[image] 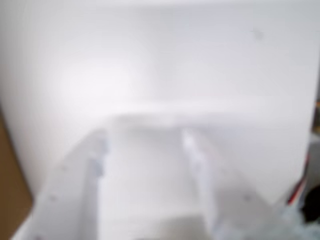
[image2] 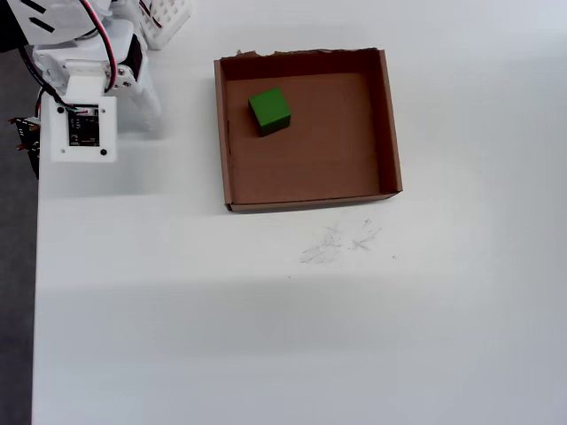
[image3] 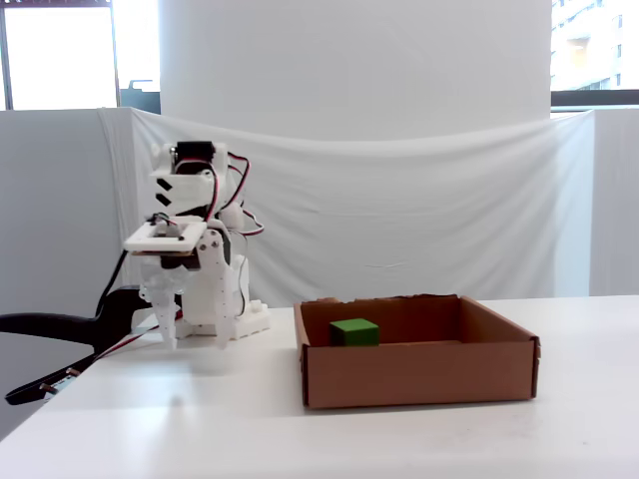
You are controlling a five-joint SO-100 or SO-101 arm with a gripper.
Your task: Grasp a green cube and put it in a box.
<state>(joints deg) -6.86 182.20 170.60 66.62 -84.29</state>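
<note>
Sitting inside the box [image2: 390, 124], the cube [image2: 269, 111] rests on the cardboard floor near the back-left corner in the overhead view, close to the ragged far wall and a little apart from the left wall; the fixed view shows the cube [image3: 354, 331] low behind the box's [image3: 419, 374] front wall. The arm [image3: 190, 269] is folded up near its base, well apart from the box, with the gripper [image3: 172, 334] pointing down just above the table [image2: 266, 336]. In the wrist view the gripper [image: 145, 150] is a white blur against the white table, its two fingers appearing parted with nothing between them, though the blur makes the exact gap hard to judge. Judging from this, the placing step looks done and the arm is still moving slowly near its base, so the task appears complete or nearly so. If another grasp were wanted, the next move would call for swinging the arm over the left wall, lowering over the cube with the fingers spread, and avoiding the near walls. Faint scratch marks [image2: 341, 241] lie on the table just in front of the box.
</note>
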